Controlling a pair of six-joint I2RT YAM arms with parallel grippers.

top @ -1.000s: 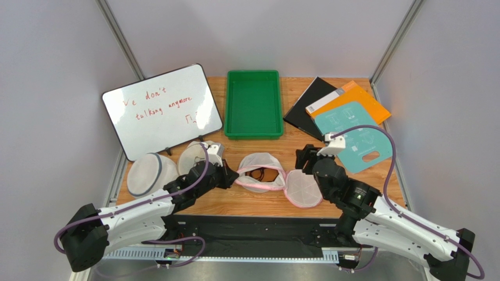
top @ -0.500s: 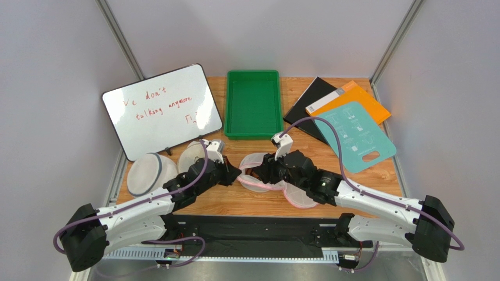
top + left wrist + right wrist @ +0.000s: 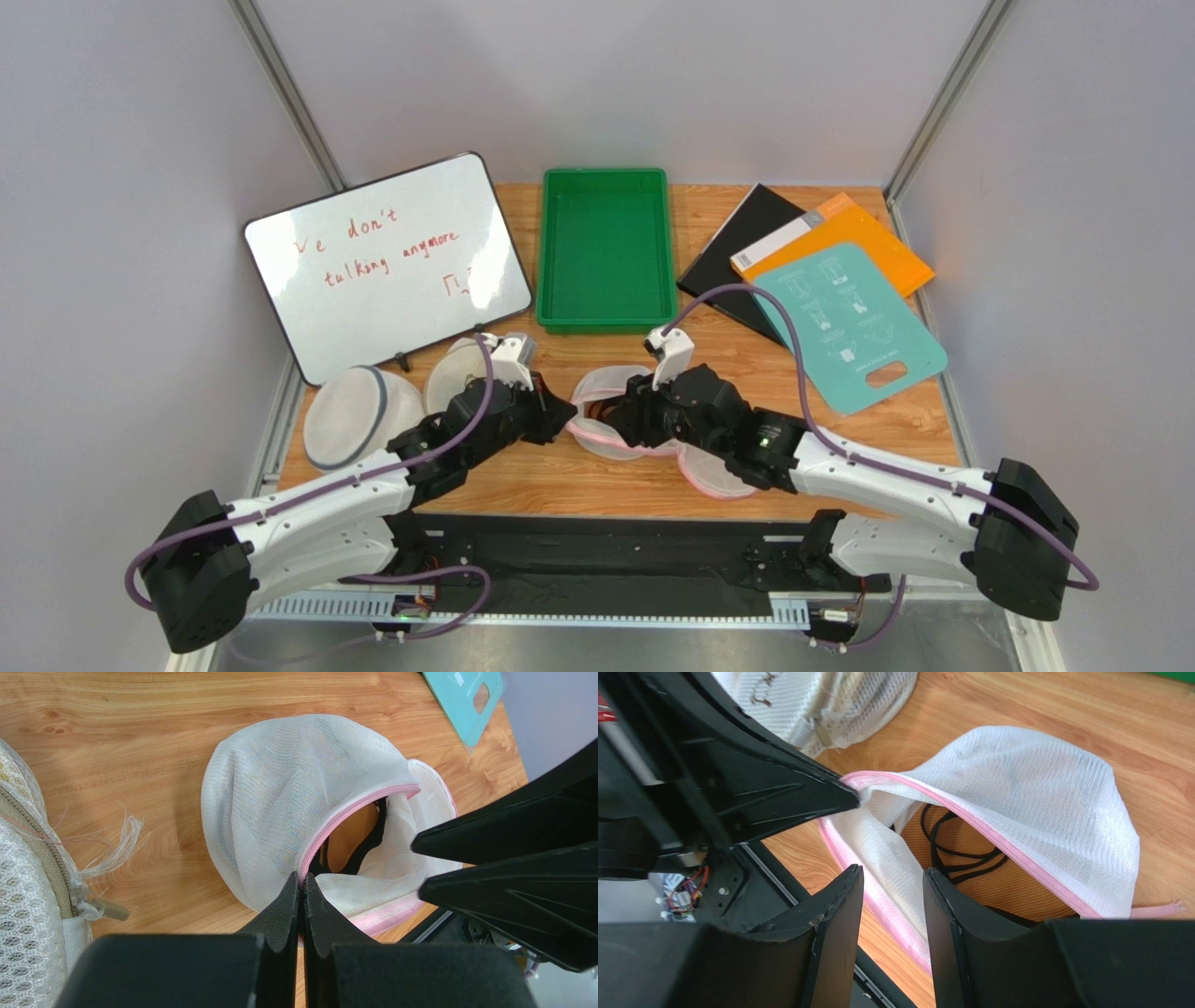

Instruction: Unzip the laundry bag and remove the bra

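Observation:
The laundry bag, white mesh with pink trim, lies unzipped and gaping at the table's front centre. It also shows in the left wrist view and the right wrist view. The bra, tan with thin black straps, lies inside it and shows through the opening. My left gripper is shut on the pink edge of the bag's opening. My right gripper is open, its jaws astride the bag's lower pink rim at the mouth of the opening.
Two plain white mesh bags lie at the front left. A whiteboard stands behind them. A green tray is at the back centre. Black, orange and teal sheets lie at the back right.
My right arm has swung left from beside the bag's loose lid to the bag's opening, next to my left gripper. The left gripper keeps its hold on the rim.

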